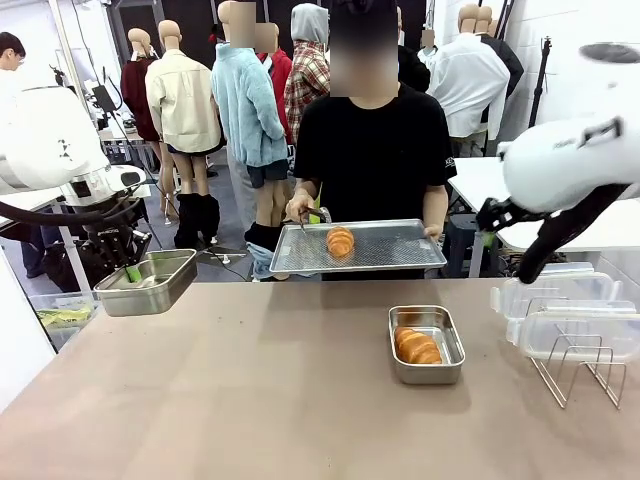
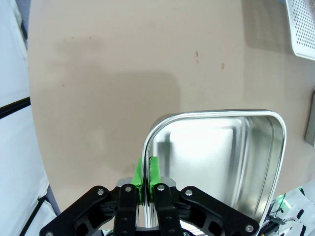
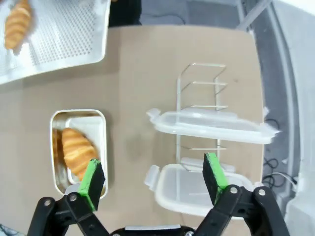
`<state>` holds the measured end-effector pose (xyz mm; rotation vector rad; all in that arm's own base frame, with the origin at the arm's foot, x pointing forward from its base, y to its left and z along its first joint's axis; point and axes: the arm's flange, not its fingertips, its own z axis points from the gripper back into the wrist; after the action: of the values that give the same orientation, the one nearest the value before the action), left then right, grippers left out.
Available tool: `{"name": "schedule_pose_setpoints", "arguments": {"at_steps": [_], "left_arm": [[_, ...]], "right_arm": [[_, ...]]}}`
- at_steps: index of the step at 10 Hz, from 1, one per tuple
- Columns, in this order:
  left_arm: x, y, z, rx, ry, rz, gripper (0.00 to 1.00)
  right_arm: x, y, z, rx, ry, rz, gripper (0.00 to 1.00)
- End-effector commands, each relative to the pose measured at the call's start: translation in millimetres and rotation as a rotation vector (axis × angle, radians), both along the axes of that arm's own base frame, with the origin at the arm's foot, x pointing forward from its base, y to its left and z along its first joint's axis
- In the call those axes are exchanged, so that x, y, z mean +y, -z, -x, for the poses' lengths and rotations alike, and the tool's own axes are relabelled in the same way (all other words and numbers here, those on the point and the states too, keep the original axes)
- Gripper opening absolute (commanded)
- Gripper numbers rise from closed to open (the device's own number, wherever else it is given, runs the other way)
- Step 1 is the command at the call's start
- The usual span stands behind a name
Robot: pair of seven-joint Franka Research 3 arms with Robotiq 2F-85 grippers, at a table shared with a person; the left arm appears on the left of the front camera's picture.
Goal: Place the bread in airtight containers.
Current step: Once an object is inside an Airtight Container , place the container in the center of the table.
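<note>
- Roll 1 (image 1: 417,346) lies inside the filled tin (image 1: 427,375), which sits on the table (image 1: 250,400) w/ no lid on. Its long axis runs diagonally across the tin floor, one tip toward the tin's far-left corner, the other toward its near-right.
- Roll 2 (image 1: 340,240) is beyond the filled tin, slightly left of it, on the tray (image 1: 400,245) that the person's hand (image 1: 298,208) holds up off the table. Its long axis runs approx. person-to-robot.
- The empty tin (image 1: 150,290) is well left of the filled tin, held clear of the table and roughly level. Your left gripper (image 2: 146,174) has its pads pinched narrow on one side wall.
- The two clear lids (image 1: 560,335) rest on the wire rack (image 1: 580,370), right of the filled tin.
- Your right gripper (image 3: 152,164) hangs above, between the filled tin and the lids, spread wide w/ nothing in it.
- Step in hand, prob.: readying the empty tin for roll 2. Roll 1 looks done bar its lid.
- Next move calls for keeping that tin level and bringing it in beside the filled tin, mouth up, within the person's reach.
- Then the right side needs a lid, lined up w/ the filled tin's long side.
</note>
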<state>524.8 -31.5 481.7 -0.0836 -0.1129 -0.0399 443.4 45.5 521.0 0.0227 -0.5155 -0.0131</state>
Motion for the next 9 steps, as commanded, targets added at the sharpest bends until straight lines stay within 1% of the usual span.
{"name": "schedule_pose_setpoints", "arguments": {"at_steps": [1, 2, 3, 4, 5, 6, 8, 9], "left_arm": [[1, -3, 0, -0.01, 0.0, -0.004, 0.0], [1, -3, 0, -0.01, 0.0, -0.004, 0.0], [1, -3, 0, -0.01, 0.0, -0.004, 0.0], [1, -3, 0, -0.01, 0.0, -0.004, 0.0], [1, -3, 0, -0.01, 0.0, -0.004, 0.0], [1, -3, 0, -0.01, 0.0, -0.004, 0.0], [1, -3, 0, -0.01, 0.0, -0.004, 0.0], [1, -3, 0, -0.01, 0.0, -0.004, 0.0]], "right_arm": [[-28, 7, -5, 0.006, 0.007, -0.025, 1.0], [-53, 2, -9, 0.013, 0.025, -0.035, 1.0], [-88, -2, -12, 0.003, 0.054, -0.073, 1.0], [-107, -4, -9, -0.011, 0.084, -0.089, 1.0], [-131, -6, -3, -0.049, 0.076, -0.134, 1.0], [-156, -8, 2, -0.086, 0.07, -0.143, 1.0], [-183, -10, 8, -0.077, 0.066, -0.179, 1.0], [-183, -4, 8, -0.052, 0.025, -0.192, 1.0]]}}
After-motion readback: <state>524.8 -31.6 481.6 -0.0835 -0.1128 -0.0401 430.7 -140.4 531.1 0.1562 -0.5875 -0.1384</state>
